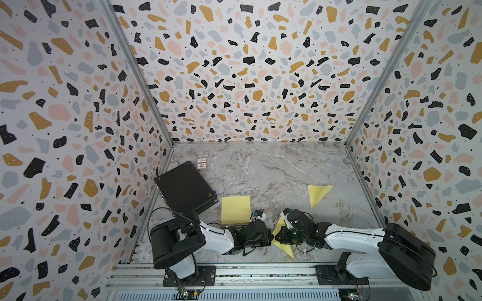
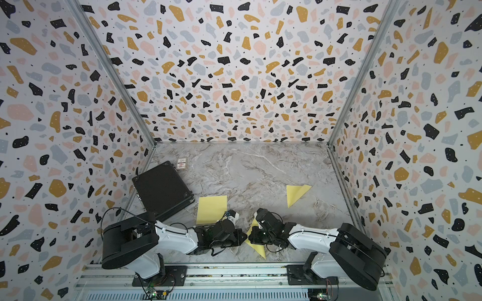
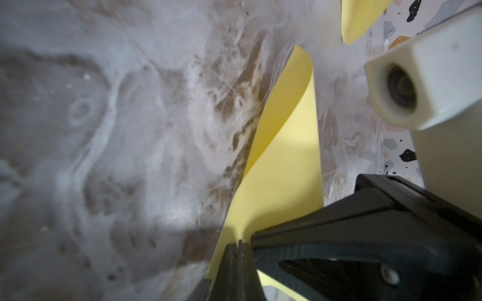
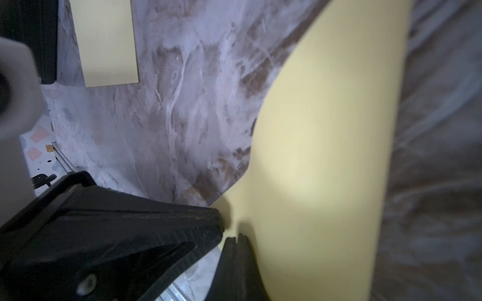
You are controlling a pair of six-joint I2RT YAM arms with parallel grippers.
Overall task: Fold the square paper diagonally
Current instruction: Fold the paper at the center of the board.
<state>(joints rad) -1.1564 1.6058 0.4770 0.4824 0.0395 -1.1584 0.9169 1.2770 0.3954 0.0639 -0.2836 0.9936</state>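
Paper, a pale yellow square sheet [image 1: 282,246], sits at the near middle of the grey marbled tabletop [image 1: 273,169], lifted and bowed between the two arms so that only slivers of it show in both top views, one pointed corner reaching toward the front rail. The left hand [image 3: 238,246] has its black jaws pressed together on an edge of this sheet, which curves up and away from them in the left wrist view. The right hand [image 4: 238,241] is likewise closed, pinching the same sheet at a nearby edge; in the right wrist view the paper swells out broad and blurred beside the jaws. The two hands meet almost tip to tip, each appearing as a black wedge in the other's wrist view, with a white camera housing [image 3: 417,83] above it. Farther back and to the left, a second yellow square sheet [image 1: 235,210] lies flat on the tabletop, just beside the left arm's wrist. Well apart to the right rear, a yellow sheet folded into a triangle [image 1: 318,194] lies with one flap raised. A flat black rectangular case [image 1: 185,191] rests against the left wall, and a small printed card [image 1: 202,164] lies just behind it. Terrazzo-patterned walls [image 1: 247,65] enclose the space.
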